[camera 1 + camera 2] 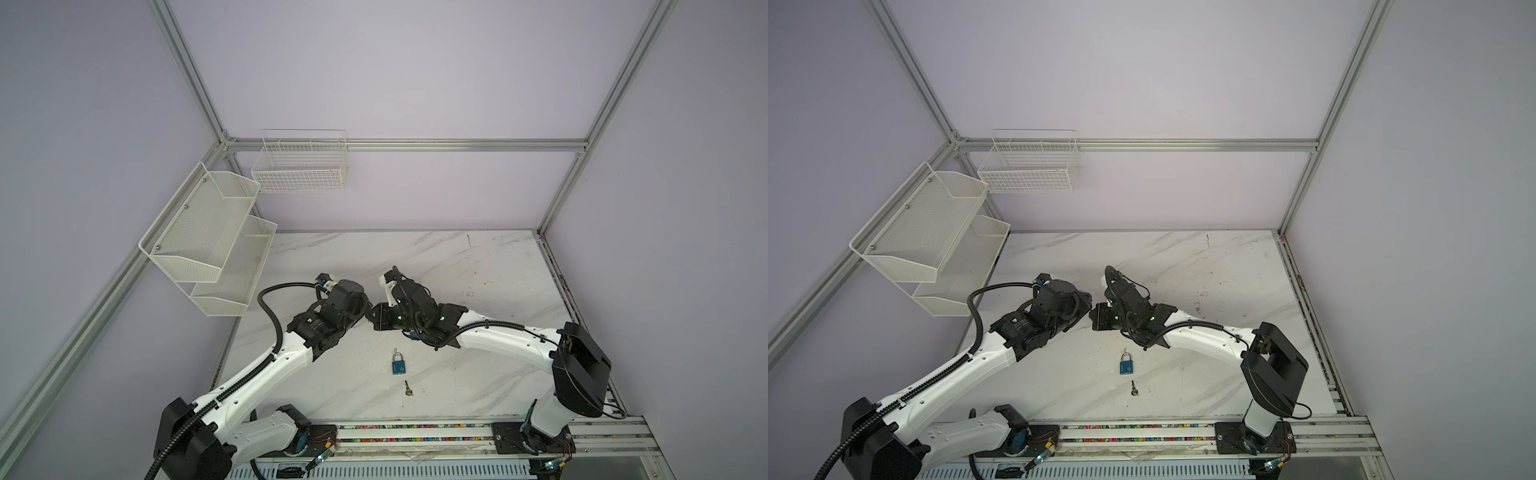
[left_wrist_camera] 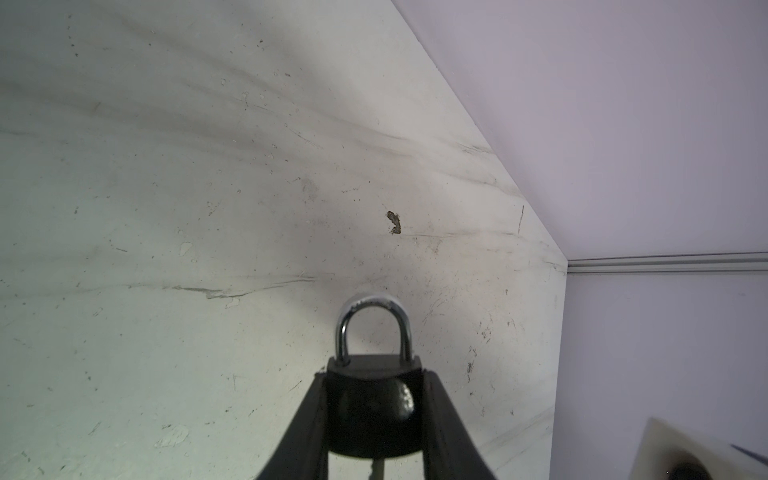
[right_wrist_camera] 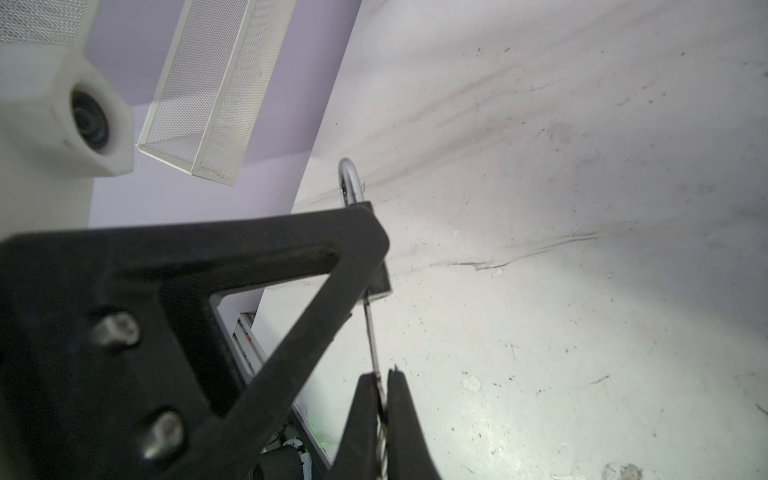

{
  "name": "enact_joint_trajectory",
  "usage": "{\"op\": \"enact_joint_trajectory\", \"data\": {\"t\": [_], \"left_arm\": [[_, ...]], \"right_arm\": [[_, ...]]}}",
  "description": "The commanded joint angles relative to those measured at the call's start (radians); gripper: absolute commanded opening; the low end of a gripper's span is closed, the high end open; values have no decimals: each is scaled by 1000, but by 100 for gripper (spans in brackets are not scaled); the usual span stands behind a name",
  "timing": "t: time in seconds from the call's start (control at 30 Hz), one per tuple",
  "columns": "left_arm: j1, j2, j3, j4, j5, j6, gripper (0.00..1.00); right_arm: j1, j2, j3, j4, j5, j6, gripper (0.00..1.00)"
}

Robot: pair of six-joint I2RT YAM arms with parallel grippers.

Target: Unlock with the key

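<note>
My left gripper (image 2: 376,374) is shut on a black padlock (image 2: 370,411), one finger on each side of its body. The silver shackle (image 2: 374,307) sticks out past the fingertips and looks closed. My right gripper (image 3: 382,374) is shut on a thin metal key (image 3: 371,328). The key's blade runs up to the bottom of the padlock body (image 3: 380,282); how far it is in is hidden. In both top views the left gripper (image 1: 365,309) and right gripper (image 1: 376,319) meet tip to tip above the table's middle.
A blue padlock (image 1: 397,363) lies flat on the marble table (image 1: 478,266) in front of the grippers, with a small loose key (image 1: 408,388) just nearer. White mesh shelves (image 1: 208,237) and a wire basket (image 1: 299,166) hang on the left and back walls.
</note>
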Motion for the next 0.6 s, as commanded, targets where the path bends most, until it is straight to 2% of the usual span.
{"op": "enact_joint_trajectory", "data": {"t": [0.0, 0.57], "left_arm": [[4, -8, 42, 22, -13, -6, 1], [3, 0, 46, 50, 34, -35, 1]], "right_arm": [[5, -20, 27, -30, 57, -11, 0], [11, 25, 47, 16, 45, -7, 0]]}}
